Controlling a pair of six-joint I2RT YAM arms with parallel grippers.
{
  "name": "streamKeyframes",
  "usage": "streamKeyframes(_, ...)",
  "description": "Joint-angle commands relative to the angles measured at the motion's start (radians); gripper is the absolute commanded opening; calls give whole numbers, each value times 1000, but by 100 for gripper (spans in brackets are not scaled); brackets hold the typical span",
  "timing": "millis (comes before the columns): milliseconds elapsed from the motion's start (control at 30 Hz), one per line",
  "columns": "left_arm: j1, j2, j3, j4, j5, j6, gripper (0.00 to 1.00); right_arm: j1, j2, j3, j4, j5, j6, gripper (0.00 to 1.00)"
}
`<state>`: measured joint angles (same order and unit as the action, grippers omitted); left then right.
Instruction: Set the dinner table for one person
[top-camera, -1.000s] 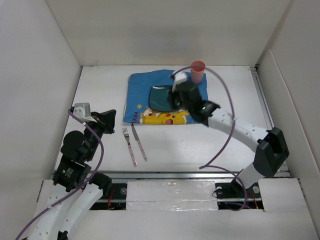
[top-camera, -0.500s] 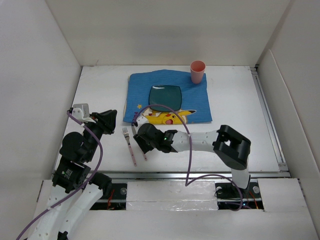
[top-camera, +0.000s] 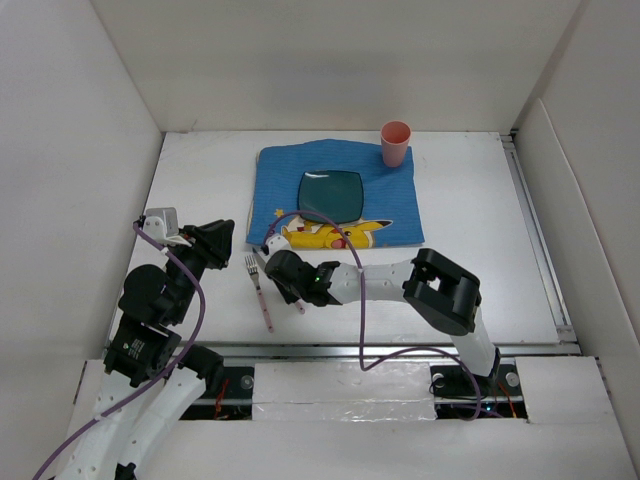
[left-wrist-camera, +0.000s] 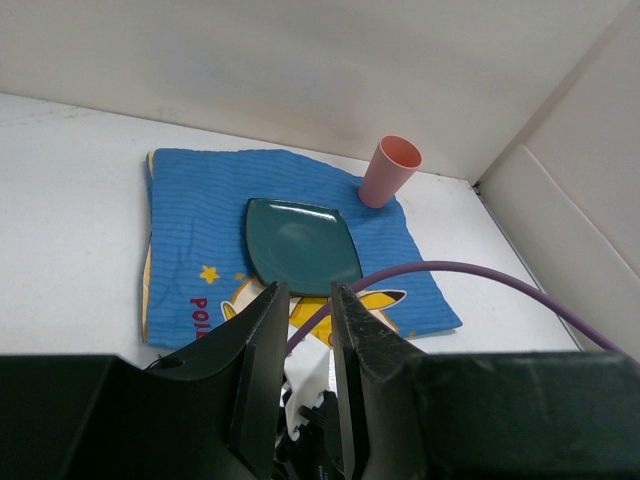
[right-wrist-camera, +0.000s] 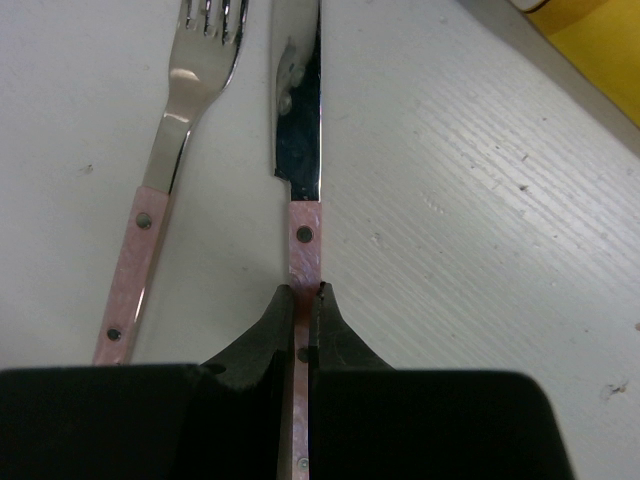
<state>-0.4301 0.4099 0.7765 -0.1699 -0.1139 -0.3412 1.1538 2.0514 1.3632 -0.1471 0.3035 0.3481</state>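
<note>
The white dinner table (top-camera: 480, 230) holds a blue placemat (top-camera: 280, 180) with a dark green square plate (top-camera: 331, 192) on it and a pink cup (top-camera: 396, 143) at its far right corner. A fork (top-camera: 258, 290) and a knife (top-camera: 299, 307), both pink-handled, lie side by side in front of the placemat's left corner. My right gripper (top-camera: 285, 275) is low over the knife; in the right wrist view it (right-wrist-camera: 305, 292) is shut on the knife's handle (right-wrist-camera: 303, 235), beside the fork (right-wrist-camera: 170, 140). My left gripper (top-camera: 215, 240) hovers left of the cutlery, slightly open and empty (left-wrist-camera: 308, 295).
White panel walls stand on the left, back and right. A metal rail (top-camera: 330, 350) runs along the near edge. My right arm's purple cable (top-camera: 360, 300) loops over the table. The left wrist view shows the plate (left-wrist-camera: 303, 245), the cup (left-wrist-camera: 388, 172) and the placemat (left-wrist-camera: 200, 200).
My right arm swung from the plate at the back down to the cutlery at the front left and closed on the knife handle. My left arm stayed still.
</note>
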Motion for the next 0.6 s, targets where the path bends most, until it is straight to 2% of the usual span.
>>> streamKeyframes(0,7,-3,-3,38,6,1,21,32,-62,-19,-28,52,26,0)
streamKeyframes(267,7,-6,-3,36,-1,1,22,41,-408,-139,-25,49,34,0)
streamKeyframes(400,7,3,-5,37,0,1,27,-90,-511,-188,-9,89,-4,0)
streamKeyframes(567,7,4,-6,38,0,1,28,-394,-501,-230,84,71,-18,0)
